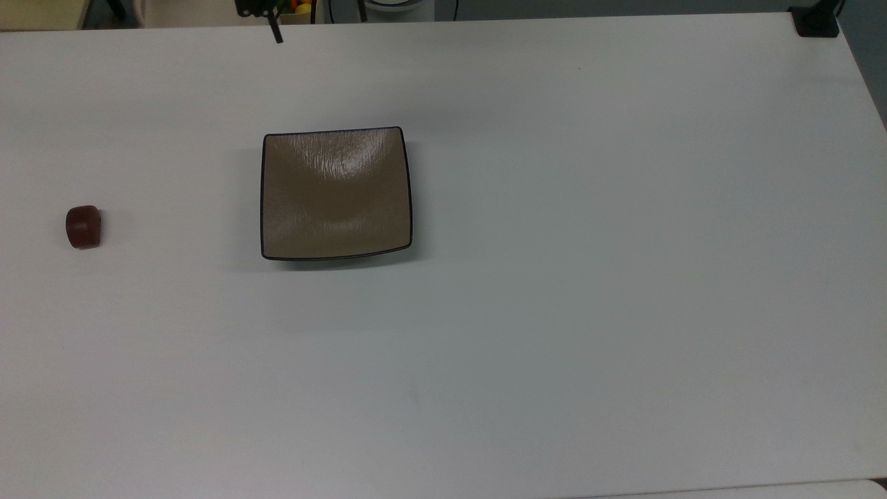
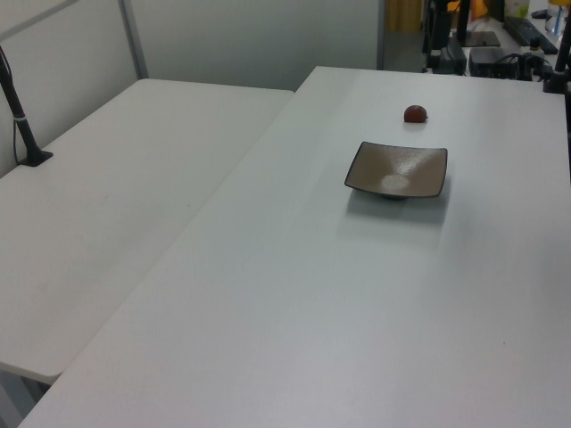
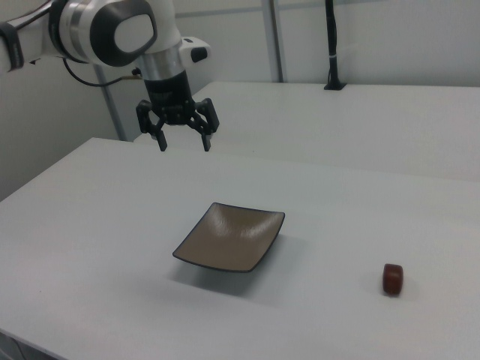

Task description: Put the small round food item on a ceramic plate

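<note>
A plain white table (image 3: 90, 247) carries two things. Nearest in the right view, the small dark reddish-brown food item (image 3: 393, 278) lies alone, well apart from the square tan ceramic plate (image 3: 231, 238), which is bare to receive it. Beyond the plate, the claw (image 3: 184, 140) hangs spread open, holding nothing.

The arm (image 3: 112, 30) was glossy white with rounded grey joint caps and a black band at its 9 o'clock end, a dark cable trailing beneath, and carried a black, two-fingered pincer (image 3: 184, 142).
</note>
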Controlling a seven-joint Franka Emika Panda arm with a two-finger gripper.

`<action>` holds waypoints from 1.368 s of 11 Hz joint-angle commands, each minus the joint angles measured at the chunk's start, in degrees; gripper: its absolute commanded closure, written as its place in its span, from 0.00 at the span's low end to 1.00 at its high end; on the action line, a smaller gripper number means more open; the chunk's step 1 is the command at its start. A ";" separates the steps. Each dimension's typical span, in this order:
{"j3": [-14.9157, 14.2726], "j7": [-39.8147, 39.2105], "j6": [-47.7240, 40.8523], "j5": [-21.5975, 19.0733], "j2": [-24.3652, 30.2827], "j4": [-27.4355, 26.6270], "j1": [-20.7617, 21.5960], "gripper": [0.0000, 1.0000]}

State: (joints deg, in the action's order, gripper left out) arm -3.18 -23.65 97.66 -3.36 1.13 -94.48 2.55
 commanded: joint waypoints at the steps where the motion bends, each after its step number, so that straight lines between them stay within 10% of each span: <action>1: -1.21 -6.58 0.95 -0.15 0.45 -1.68 -1.23 0.00; 6: -6.56 -6.76 4.72 -0.24 -3.93 0.70 -2.11 0.00; 15: -7.19 -14.66 13.85 -0.42 -19.05 8.96 -13.88 0.00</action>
State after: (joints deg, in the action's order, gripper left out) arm -10.05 -35.00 108.77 -3.36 -14.21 -88.03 -9.72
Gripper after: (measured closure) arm 0.000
